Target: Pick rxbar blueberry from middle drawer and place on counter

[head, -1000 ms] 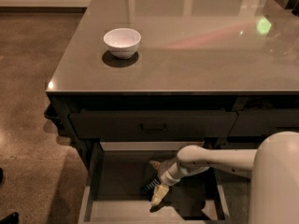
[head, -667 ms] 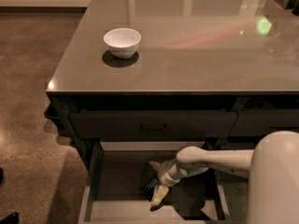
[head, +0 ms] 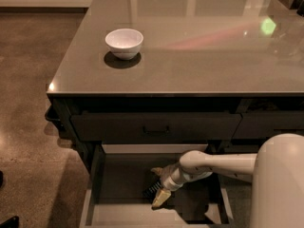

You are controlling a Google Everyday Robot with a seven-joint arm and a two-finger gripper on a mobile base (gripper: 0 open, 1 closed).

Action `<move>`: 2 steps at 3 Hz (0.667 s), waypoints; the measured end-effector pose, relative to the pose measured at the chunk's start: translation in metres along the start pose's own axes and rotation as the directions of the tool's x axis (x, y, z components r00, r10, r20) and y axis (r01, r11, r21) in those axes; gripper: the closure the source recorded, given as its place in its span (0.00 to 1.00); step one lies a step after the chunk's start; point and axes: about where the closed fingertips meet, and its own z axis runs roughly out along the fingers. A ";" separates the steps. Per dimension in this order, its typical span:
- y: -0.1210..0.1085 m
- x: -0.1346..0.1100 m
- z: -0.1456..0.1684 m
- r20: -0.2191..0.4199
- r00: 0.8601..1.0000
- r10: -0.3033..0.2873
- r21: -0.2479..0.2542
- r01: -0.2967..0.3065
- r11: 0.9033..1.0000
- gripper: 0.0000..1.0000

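The middle drawer (head: pixel 96 175) is pulled out below the counter (head: pixel 199 56). The rxbar blueberry (head: pixel 150 190), a small dark bar with white print, lies on the drawer floor near the middle. My gripper (head: pixel 159 185) reaches in from the right on the white arm and sits low in the drawer, right at the bar. It is open, with one pale fingertip (head: pixel 156 171) behind the bar and the other in front of it. The bar's right part is hidden by the gripper.
A white bowl (head: pixel 124 42) stands on the counter's left part. A shut dark drawer front with a bar handle (head: pixel 156 129) is above the open drawer. My white body (head: pixel 278 184) fills the lower right. Brown floor lies to the left.
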 end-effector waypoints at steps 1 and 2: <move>0.000 0.000 0.000 0.000 1.000 0.000 0.000 0.000 1.000 0.42; 0.000 0.000 0.000 0.000 1.000 0.000 0.000 0.000 1.000 0.65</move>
